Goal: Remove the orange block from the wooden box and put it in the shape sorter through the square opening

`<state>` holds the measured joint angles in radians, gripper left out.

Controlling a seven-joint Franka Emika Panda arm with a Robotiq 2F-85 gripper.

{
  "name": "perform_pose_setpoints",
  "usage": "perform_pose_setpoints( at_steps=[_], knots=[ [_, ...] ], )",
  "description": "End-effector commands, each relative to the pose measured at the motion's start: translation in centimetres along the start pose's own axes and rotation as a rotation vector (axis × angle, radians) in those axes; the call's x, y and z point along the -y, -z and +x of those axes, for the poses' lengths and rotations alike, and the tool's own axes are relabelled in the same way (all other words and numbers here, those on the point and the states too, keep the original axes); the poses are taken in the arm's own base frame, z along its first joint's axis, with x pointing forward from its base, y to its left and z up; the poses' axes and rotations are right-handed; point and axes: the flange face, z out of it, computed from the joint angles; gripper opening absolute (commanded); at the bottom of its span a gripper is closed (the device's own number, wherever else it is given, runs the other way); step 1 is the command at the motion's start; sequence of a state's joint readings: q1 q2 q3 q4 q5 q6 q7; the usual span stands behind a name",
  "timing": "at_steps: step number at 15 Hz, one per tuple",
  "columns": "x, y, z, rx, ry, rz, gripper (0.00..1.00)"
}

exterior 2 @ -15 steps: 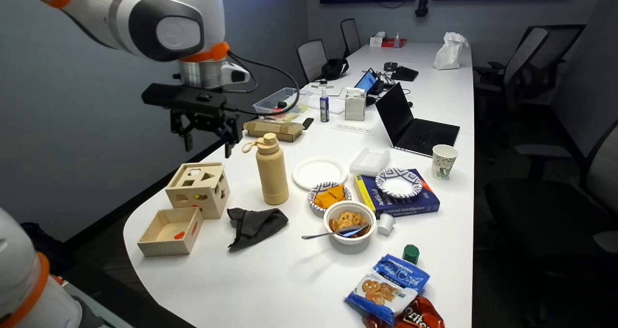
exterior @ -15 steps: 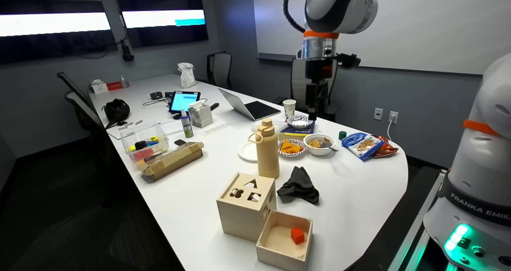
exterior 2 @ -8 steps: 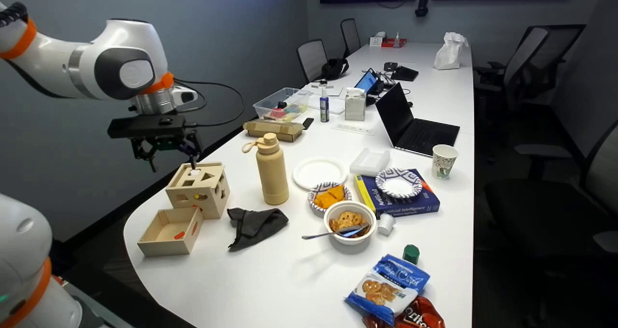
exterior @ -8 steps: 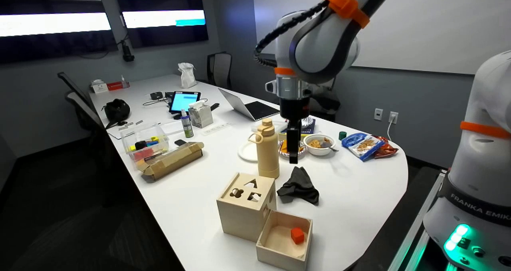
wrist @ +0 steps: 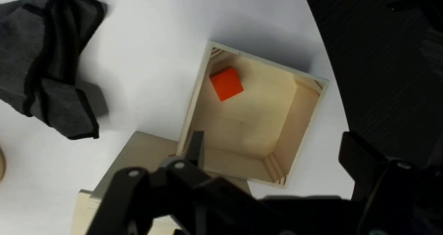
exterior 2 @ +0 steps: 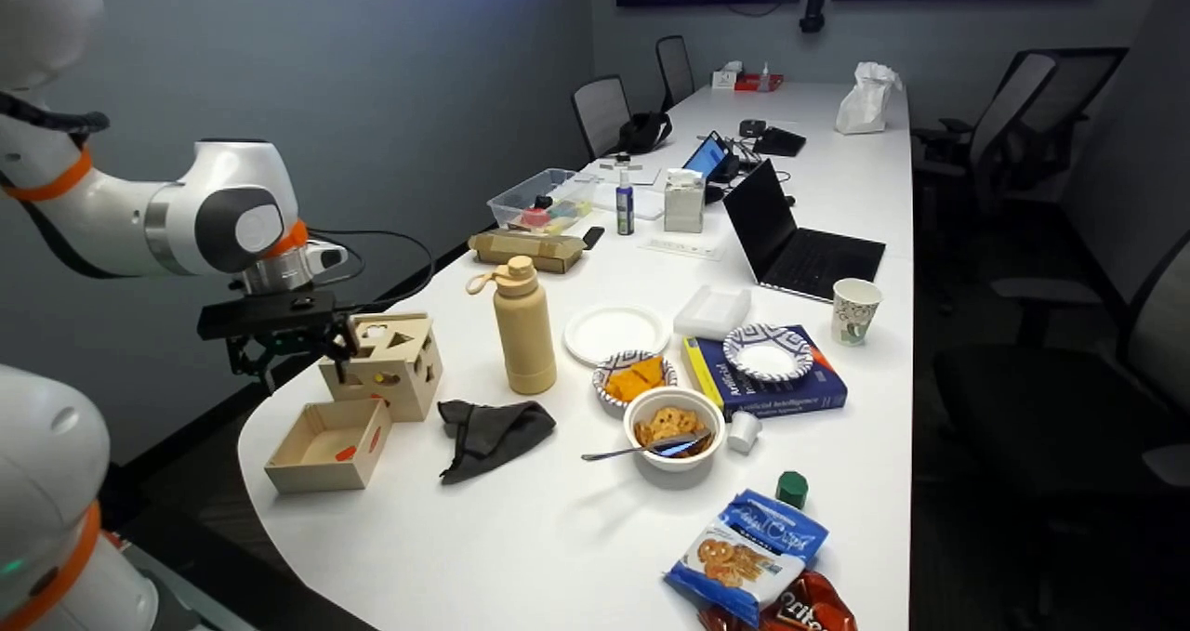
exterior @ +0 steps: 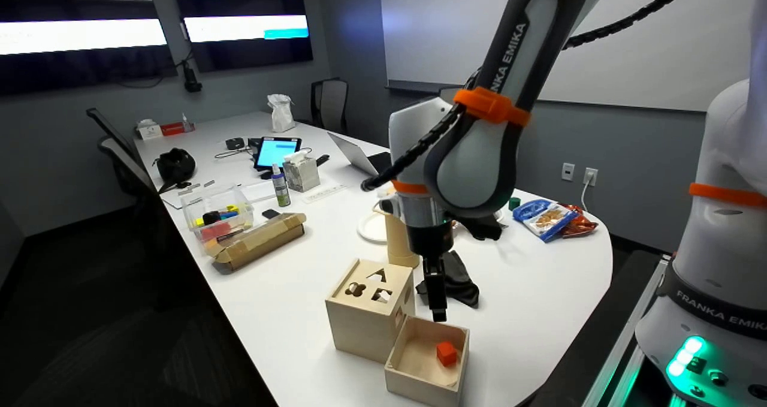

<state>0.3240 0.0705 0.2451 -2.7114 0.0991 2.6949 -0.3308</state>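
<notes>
Hovers above one end of a white table [exterior 2: 576, 533], close to the wooden box [wrist: 252, 127], with the gripper [exterior 2: 306, 383] pointing down from the robot arm [exterior: 470, 173]. Holds the fingers [wrist: 361, 155] wide apart, with part of the open-topped box visible between them in the wrist view. Has the orange block [wrist: 226, 84] lying on the box floor, near the corner at upper left in the wrist view, well clear of both fingers. Features the shape sorter [exterior: 359, 329], a pale wooden cube with shaped cut-outs in its top and sides, standing just beside the box in both exterior views. Includes a crumpled dark cloth [wrist: 52, 63] near the pair, with an upright tan bottle [exterior 2: 525, 343] close by in an exterior view. Takes in, farther along, a white plate [exterior 2: 614, 335], a snack bowl [exterior 2: 677, 464], a blue snack bag [exterior 2: 751, 557] near the table's edge and an open laptop [exterior 2: 809, 255]. Backed, across the room, by two wall-mounted screens [exterior: 242, 32], partly lit in an exterior view.
</notes>
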Motion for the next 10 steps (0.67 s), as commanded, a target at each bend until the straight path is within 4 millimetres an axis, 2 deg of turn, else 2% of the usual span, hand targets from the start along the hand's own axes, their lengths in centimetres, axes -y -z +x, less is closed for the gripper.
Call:
perform_pose_setpoints(
  at_steps=[1,6,10],
  knots=[
    [0.5,-3.7,1.8,0.033,0.015,0.005,1.00],
    [-0.1,-7.3,2.9,0.079,0.011,0.022,1.00],
    [-0.7,-9.5,3.5,0.101,-0.004,0.058,1.00]
  ],
)
